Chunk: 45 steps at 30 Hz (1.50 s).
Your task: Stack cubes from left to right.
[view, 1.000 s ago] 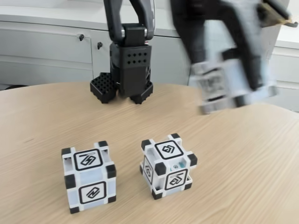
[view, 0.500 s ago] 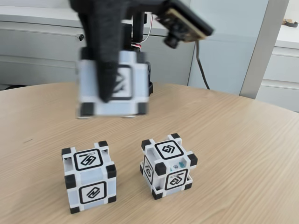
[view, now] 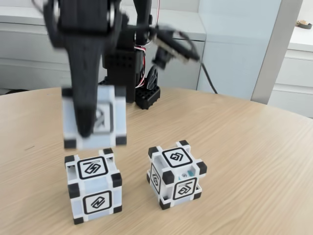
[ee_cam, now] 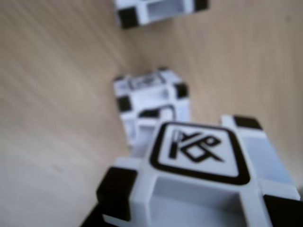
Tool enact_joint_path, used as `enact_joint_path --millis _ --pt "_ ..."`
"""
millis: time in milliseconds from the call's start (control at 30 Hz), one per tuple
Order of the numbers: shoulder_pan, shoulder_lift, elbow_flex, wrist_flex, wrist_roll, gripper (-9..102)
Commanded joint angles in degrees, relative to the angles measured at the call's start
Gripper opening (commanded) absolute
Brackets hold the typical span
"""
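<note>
Three white cubes with black corners show in the fixed view. The left cube point(view: 93, 188) and the right cube point(view: 176, 172) stand on the wooden table point(view: 254, 161). My gripper point(view: 92, 125) is shut on the third cube point(view: 110, 120), which hangs just above the left cube and slightly behind it, with a small gap between them. One black finger point(view: 82, 93) covers part of its front face. In the wrist view the held cube point(ee_cam: 199, 175) fills the foreground, and two cubes on the table lie beyond it, one mid-frame point(ee_cam: 151, 101) and one at the top edge point(ee_cam: 158, 9).
The black arm base point(view: 132, 68) stands at the back of the table behind the cubes. Grey cabinets point(view: 39, 54) line the wall behind. Bare tabletop stretches to the right of the right cube.
The gripper has carried the held cube from the upper right across to the left and lowered it, now hanging close above the left cube. The two cubes on the table have not moved.
</note>
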Motion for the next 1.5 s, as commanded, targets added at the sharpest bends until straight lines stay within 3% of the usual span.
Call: enact_joint_path --millis 0,467,633,800,1233,1467 --pt "1.3 -2.3 -2.0 0.3 0.4 0" --pt "1.4 -7.1 -2.1 0.2 0.0 2" --pt "1.4 -5.7 -2.1 0.3 -1.7 18" --pt "1.4 -1.7 -1.4 0.3 -3.3 27" --pt "0.3 13.1 -1.2 0.4 -2.0 34" --pt "-14.5 16.0 -1.1 0.4 5.1 30"
